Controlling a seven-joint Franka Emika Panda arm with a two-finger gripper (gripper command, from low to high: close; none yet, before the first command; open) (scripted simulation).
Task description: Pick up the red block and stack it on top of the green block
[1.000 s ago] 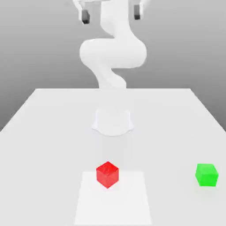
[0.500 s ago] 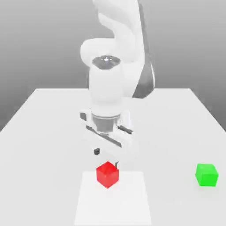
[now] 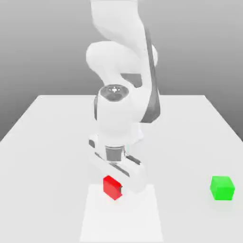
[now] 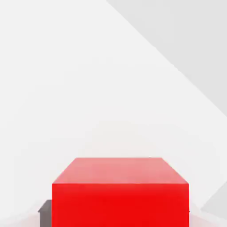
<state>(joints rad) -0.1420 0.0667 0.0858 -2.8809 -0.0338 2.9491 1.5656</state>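
Now that the gripper is squeezed shut on the red block, which sits on the table, lifting and stacking on the green block are left.

White table, plain grey bkgd.

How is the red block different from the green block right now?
The red block sits under the gripper with the jaws shut on it; the green block stands free toward the exterior view's right. The red block rests on the lighter square patch; the green block is off it. Both are cubes on the table.
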